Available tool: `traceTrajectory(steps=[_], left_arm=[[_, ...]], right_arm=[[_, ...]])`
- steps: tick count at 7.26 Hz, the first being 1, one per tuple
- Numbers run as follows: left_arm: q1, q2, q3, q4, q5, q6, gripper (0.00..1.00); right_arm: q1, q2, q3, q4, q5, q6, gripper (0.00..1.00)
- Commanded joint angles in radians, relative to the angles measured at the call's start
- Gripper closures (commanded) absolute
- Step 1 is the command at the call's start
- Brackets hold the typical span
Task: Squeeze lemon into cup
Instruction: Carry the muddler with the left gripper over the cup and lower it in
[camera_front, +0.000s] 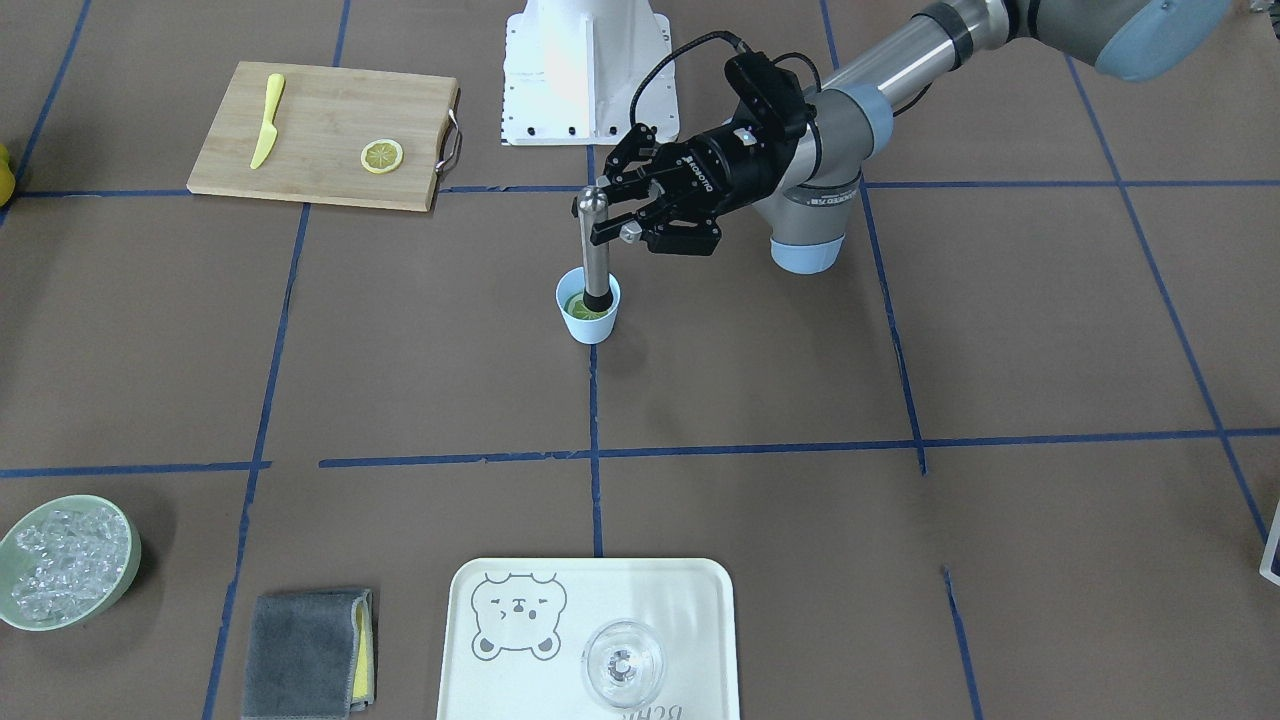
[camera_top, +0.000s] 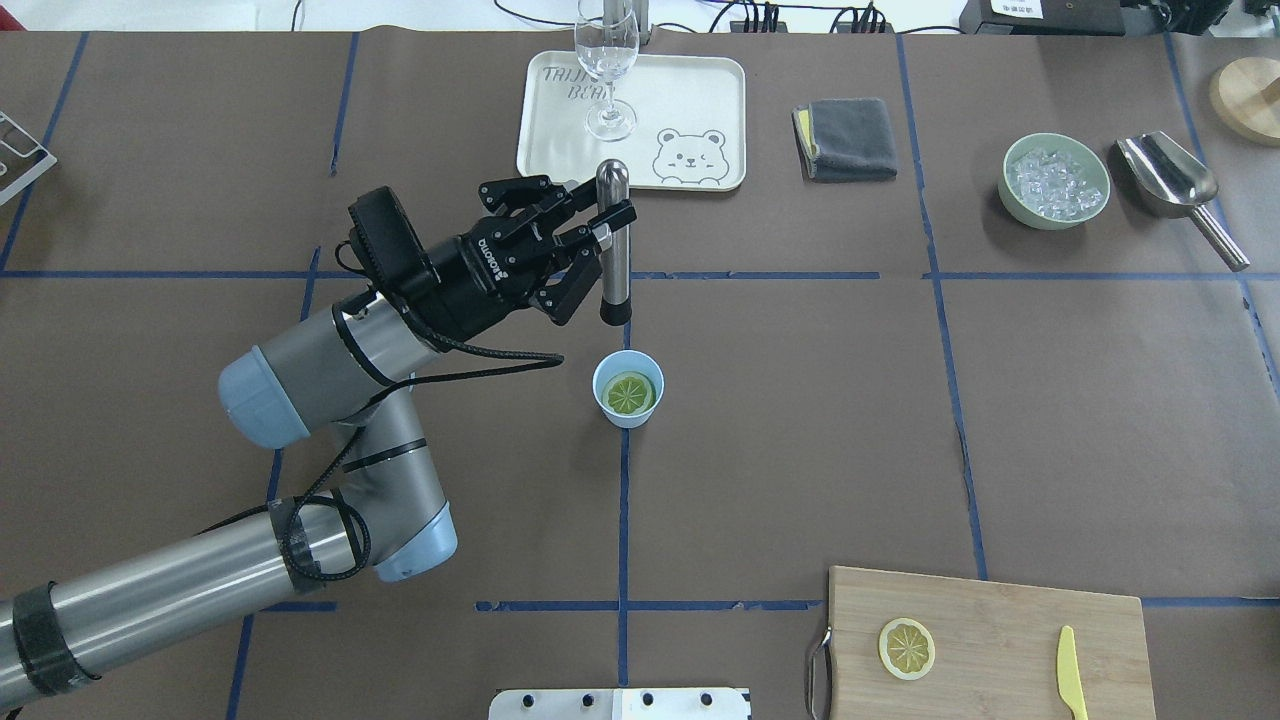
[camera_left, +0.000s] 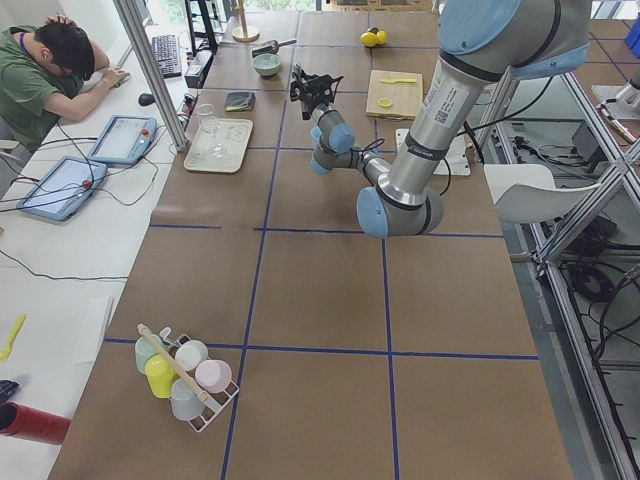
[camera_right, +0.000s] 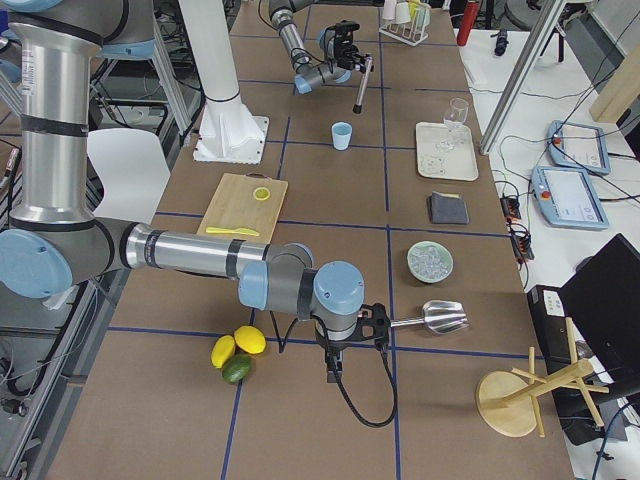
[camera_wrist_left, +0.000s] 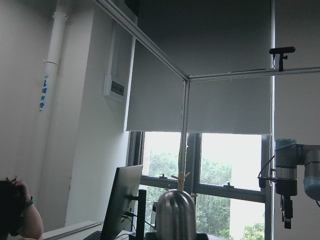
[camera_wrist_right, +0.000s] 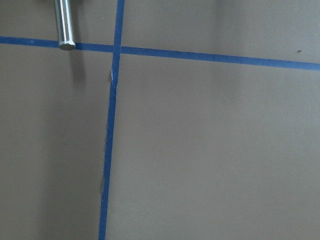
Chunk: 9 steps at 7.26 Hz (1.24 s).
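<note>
In the front-facing view: left claw clenched on a steel muddler, upright over the cup, likely lined up to press.
Overhead: the lemon lies flat inside the cup, muddler tip looks clear of it. Two slices in all, spare slice on the cutting board. One cup, one muddler, one knife in this view.
Right-side view: right claw parked low over the table, grip can't be told.
</note>
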Motion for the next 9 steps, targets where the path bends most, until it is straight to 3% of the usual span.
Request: traceTrajectory(steps=[1,9], left_arm=[[0.045,0.000,0.036,-0.019,0.033,0.055,1.00],[0.103,0.000,0.082,-0.017,0.080,0.059,1.00]], right_arm=[[0.002,-0.002,0.000,0.000,0.001,0.000,0.00],[0.005,-0.006,0.000,0.000,0.001,0.000,0.00]])
